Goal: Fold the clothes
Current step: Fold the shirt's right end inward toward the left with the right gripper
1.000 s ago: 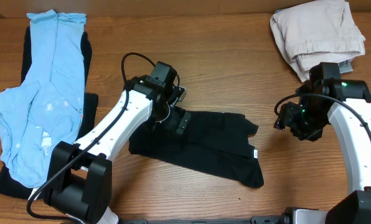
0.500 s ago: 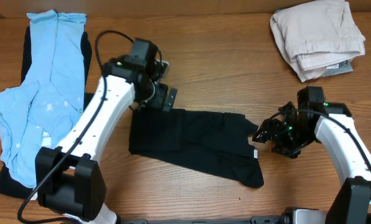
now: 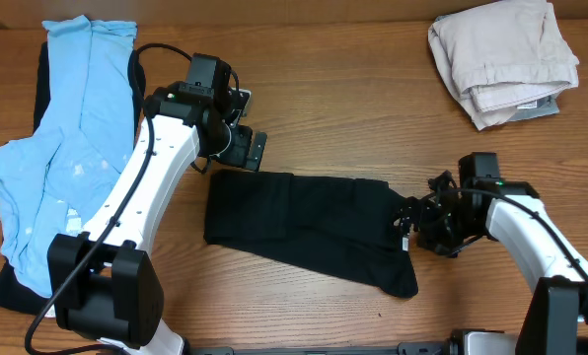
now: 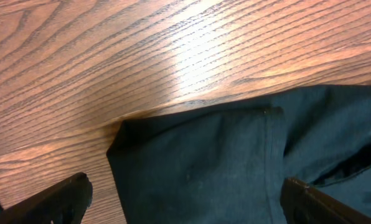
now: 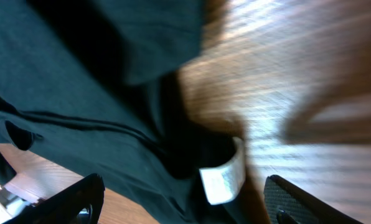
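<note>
Right hand (image 3: 415, 219) is sitting low at one end of the black garment (image 3: 304, 229). Its fingers are spreading wide apart and gripping nothing, and the white label (image 5: 223, 177) is lying between them. Left hand (image 3: 247, 148) is hovering by the garment's other end with its fingers wide apart too. A cloth corner is lying under it on the tabletop (image 3: 353, 118).

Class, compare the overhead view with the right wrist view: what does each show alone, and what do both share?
Overhead only: the light blue garment, the folded beige garment and the left hand. Right wrist only: the white label's curled end in close detail. Both: the black garment, the white label, the open right hand and the wooden table.
</note>
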### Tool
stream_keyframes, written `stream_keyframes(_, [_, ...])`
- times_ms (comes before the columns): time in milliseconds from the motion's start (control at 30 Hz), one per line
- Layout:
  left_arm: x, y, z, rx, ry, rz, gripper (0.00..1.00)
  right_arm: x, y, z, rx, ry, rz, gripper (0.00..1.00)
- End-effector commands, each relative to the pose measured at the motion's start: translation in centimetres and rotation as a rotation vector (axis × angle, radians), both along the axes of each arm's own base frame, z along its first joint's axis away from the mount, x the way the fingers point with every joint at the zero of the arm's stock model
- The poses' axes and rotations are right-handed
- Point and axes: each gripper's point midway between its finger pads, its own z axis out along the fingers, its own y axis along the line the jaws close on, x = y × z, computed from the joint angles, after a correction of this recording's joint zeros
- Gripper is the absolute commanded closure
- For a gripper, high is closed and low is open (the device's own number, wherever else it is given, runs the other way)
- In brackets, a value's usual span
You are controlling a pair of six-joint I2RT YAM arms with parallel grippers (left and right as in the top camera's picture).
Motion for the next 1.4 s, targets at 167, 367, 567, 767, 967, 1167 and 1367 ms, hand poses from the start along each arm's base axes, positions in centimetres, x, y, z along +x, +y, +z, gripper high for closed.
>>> stream_keyframes(167, [0.6, 0.9, 0.3, 0.049, -0.021, 0.000, 0.00, 0.2, 1.6, -0.9, -0.047, -0.032, 0.035, 0.14])
stream_keyframes(367, [0.6, 1.0, 0.3, 0.053, -0.022, 0.001, 0.00, 0.1, 0.5, -2.4, -0.164, -0.006, 0.038, 0.14])
stream_keyframes(567, [0.6, 1.0, 0.3, 0.053, -0.022, 0.001, 0.00, -0.5, 0.4, -3.6, -0.179, 0.046, 0.038, 0.24])
stream_keyframes(767, [0.7, 1.0, 0.3, 0.053, -0.023, 0.001, 0.00, -0.6, 2.9, -2.9, -0.062, 0.038, 0.073, 0.51])
stream_keyframes(967, [0.7, 1.0, 0.3, 0.054, -0.023, 0.001, 0.00, -0.5, 3.4, -2.8, -0.047, 0.028, 0.085, 0.96])
stream_keyframes(1167, [0.7, 1.0, 0.3, 0.055, -0.024, 0.002, 0.00, 0.7, 1.6, -2.5, -0.082, 0.018, 0.025, 0.96])
stream_keyframes(1367, [0.7, 2.4, 0.2, 0.096, -0.020, 0.038, 0.00, 1.6, -3.0, -0.2, -0.112, 0.050, -0.044, 0.96])
